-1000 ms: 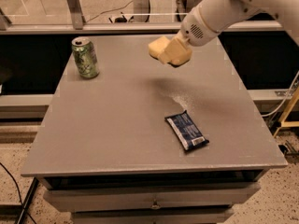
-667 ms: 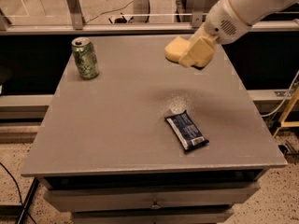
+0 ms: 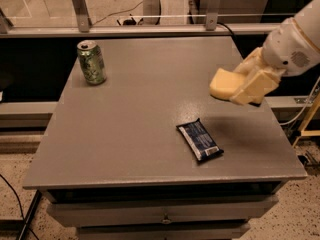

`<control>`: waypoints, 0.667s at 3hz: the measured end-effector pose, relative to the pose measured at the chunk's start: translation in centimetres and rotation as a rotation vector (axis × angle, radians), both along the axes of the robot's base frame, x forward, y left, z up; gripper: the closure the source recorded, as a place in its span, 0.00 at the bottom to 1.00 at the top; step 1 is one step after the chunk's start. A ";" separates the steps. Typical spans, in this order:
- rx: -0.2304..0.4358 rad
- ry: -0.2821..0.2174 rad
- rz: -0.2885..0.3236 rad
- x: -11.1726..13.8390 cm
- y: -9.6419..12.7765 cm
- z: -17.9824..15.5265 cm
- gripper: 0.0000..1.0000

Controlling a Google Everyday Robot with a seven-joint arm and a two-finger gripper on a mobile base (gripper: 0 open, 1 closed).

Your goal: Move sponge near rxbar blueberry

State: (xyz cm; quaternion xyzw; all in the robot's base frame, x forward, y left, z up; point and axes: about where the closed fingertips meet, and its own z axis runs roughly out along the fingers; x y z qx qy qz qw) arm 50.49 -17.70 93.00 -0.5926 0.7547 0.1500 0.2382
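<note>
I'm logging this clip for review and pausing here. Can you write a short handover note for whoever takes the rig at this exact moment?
Gripper: shut on the sponge, holding it over the right side of the table, apparently clear of the surface.
rxbar blueberry: lies flat on the table, nearer the front edge, below and slightly left of the sponge in the camera view.
Green can: upright at the far left corner, not involved.
Done: the sponge is grasped and lifted.
Left: lower the sponge to the table close beside the bar, open the gripper and back the arm away.
</note>
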 end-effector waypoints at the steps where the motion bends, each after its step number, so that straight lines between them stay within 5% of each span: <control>1: 0.018 -0.004 0.039 -2.1 -0.5 -3.4 0.77; 2: 0.035 -0.040 0.069 -2.0 0.8 -5.3 0.54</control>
